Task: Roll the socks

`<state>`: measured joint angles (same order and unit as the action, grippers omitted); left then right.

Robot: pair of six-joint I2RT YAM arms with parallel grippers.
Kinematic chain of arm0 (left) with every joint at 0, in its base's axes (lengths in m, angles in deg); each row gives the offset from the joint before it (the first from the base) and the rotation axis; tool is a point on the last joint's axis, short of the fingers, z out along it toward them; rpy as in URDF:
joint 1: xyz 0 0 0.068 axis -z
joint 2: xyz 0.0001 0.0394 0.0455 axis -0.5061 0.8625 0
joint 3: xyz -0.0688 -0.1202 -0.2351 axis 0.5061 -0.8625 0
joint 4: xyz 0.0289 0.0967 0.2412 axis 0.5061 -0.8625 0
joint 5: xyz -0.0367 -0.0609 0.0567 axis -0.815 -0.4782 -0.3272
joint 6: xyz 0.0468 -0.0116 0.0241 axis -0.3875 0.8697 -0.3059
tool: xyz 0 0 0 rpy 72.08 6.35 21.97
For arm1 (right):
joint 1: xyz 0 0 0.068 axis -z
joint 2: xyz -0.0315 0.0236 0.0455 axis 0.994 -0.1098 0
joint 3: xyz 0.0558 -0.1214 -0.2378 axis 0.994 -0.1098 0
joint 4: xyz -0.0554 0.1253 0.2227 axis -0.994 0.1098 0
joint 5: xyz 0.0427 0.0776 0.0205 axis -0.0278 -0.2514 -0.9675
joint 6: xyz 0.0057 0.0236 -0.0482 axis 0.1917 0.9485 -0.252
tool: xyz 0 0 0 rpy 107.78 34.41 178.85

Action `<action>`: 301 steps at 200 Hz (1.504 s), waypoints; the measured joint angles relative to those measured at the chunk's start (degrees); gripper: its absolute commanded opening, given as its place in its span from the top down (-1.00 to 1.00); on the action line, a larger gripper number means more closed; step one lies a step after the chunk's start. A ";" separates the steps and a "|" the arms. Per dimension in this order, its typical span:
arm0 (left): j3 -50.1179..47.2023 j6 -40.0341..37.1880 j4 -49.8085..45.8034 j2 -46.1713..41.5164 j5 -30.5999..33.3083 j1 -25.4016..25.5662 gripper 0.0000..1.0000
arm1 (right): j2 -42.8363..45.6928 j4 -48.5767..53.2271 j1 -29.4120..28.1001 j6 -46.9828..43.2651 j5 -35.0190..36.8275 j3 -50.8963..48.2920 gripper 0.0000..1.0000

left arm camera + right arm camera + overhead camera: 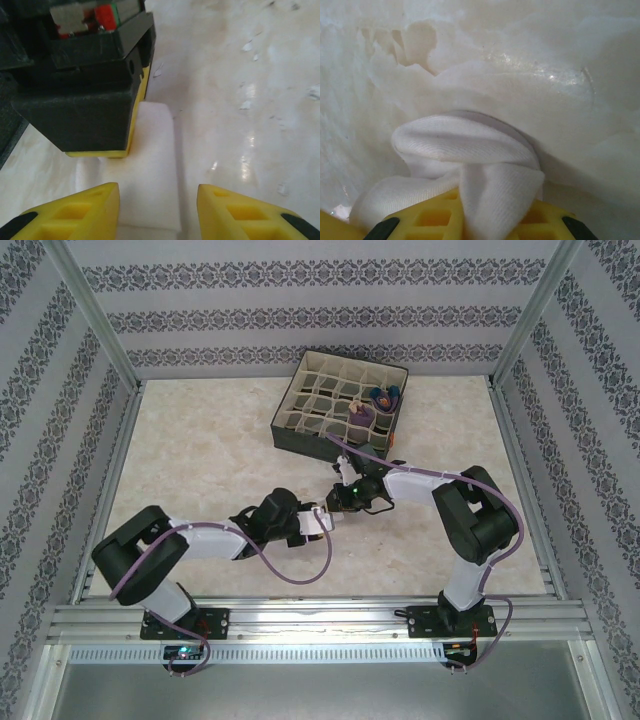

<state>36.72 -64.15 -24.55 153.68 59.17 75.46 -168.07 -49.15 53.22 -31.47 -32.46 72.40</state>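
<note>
Two grippers share one white sock (465, 145): our right gripper (487, 220) pinches its bunched fabric, while our left gripper (157, 205) straddles it, jaws parted.

Arms: two, left arm (200, 540) and right arm (470, 520). Grippers: two, left gripper (159, 210) and right gripper (345, 498), with two yellow fingers (75, 212) each. White sock (155, 150): one, mid-table between the grippers. Purple sock bundles: two, far bundle (386, 397) and near bundle (360, 413), both on the right side of the box. Divider box (300, 435): one, far centre, with many cells; exact count unclear. Table (200, 450): one.
</note>
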 measured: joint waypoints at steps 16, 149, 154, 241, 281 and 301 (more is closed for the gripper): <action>1.40 -1.29 0.00 2.60 1.29 0.00 0.17 | -0.09 0.20 0.00 0.00 -0.09 0.15 0.65; 14.03 11.67 -12.22 9.73 -13.64 -5.49 0.85 | 8.68 1.20 4.17 -1.95 -1.73 -6.71 -0.07; 14.69 12.90 -12.72 10.19 -15.15 -6.08 0.86 | 9.73 1.79 4.55 -1.95 -1.75 -7.10 -0.07; 22.01 35.04 -16.61 19.32 -39.39 -15.63 0.86 | 15.78 3.67 6.93 -1.75 1.27 -8.07 -0.10; 23.82 41.31 -16.63 22.25 -44.46 -17.05 0.78 | 8.39 3.34 4.98 -1.77 3.30 -4.42 -0.08; 24.00 42.77 -16.63 22.47 -44.48 -17.14 0.66 | 4.81 3.50 4.28 -1.92 4.00 -1.38 0.03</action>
<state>60.72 -21.38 -41.18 176.15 14.69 58.32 -163.26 -45.65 57.50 -33.39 -28.46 71.02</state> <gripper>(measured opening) 0.145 0.515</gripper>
